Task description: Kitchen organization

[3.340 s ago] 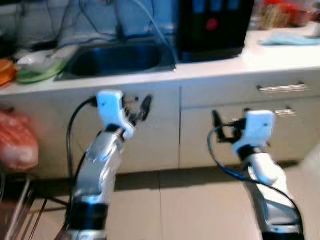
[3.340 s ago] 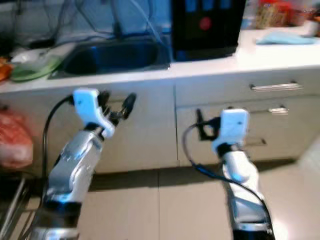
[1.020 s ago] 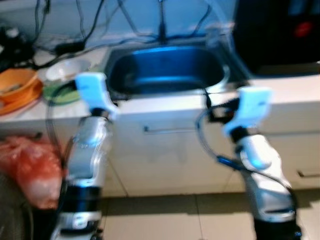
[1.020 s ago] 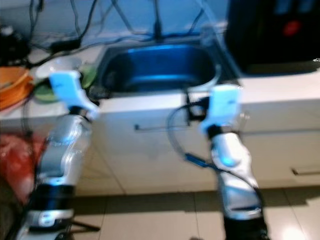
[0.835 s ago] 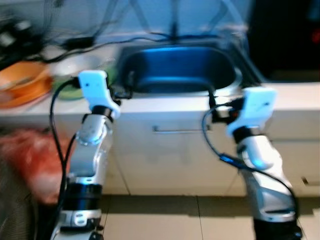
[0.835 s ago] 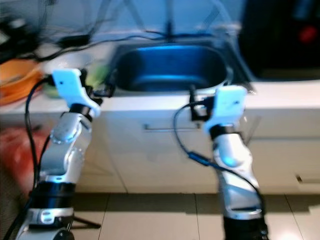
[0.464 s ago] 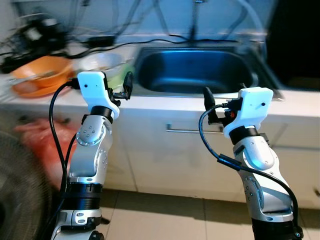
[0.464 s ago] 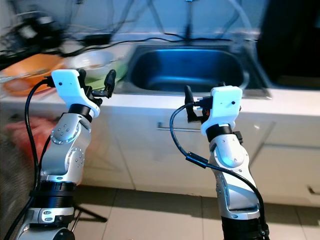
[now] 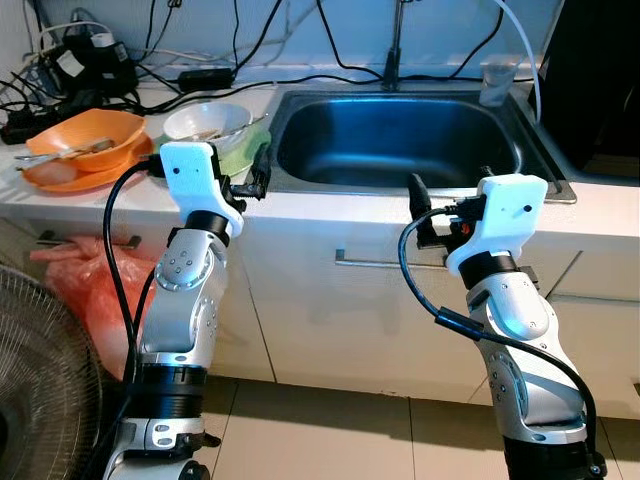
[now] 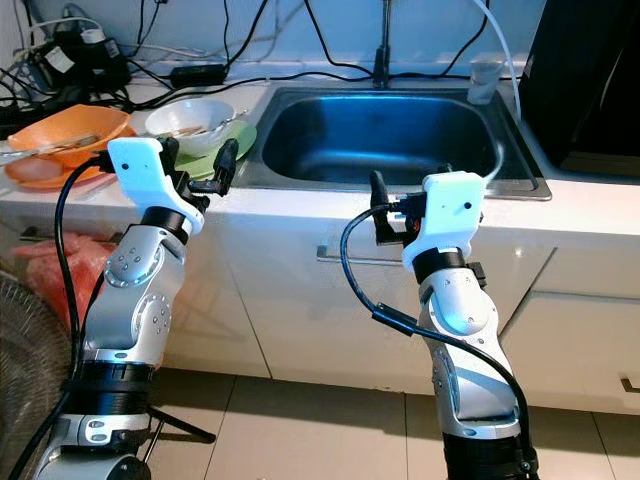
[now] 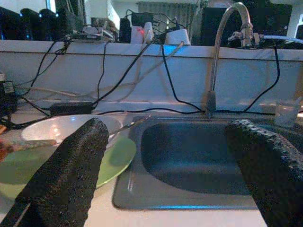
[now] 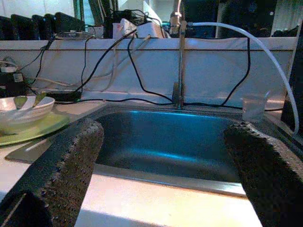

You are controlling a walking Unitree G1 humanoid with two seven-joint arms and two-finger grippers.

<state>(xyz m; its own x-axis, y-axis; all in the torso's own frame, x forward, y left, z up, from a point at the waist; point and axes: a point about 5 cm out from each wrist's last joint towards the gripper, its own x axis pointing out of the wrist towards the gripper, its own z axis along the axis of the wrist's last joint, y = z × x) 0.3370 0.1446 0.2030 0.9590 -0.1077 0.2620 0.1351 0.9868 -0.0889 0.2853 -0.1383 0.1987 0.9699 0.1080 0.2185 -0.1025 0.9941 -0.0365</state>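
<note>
Counter: one sink, two bowls.

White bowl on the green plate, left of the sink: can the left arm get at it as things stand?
Probably yes. The left gripper hangs open at the counter edge just in front of the white bowl on the green plate, with nothing between them. The utensil in the bowl might hinder a grasp.

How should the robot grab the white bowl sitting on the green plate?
Probably by the rim of the white bowl, on the side nearest the counter edge. The bowl sits upright on the green plate, left of the sink, so its thin rim suits two fingers, one inside and one outside. The left gripper, open and closest, could come from the front and above, avoiding the utensil lying in the bowl.
</note>
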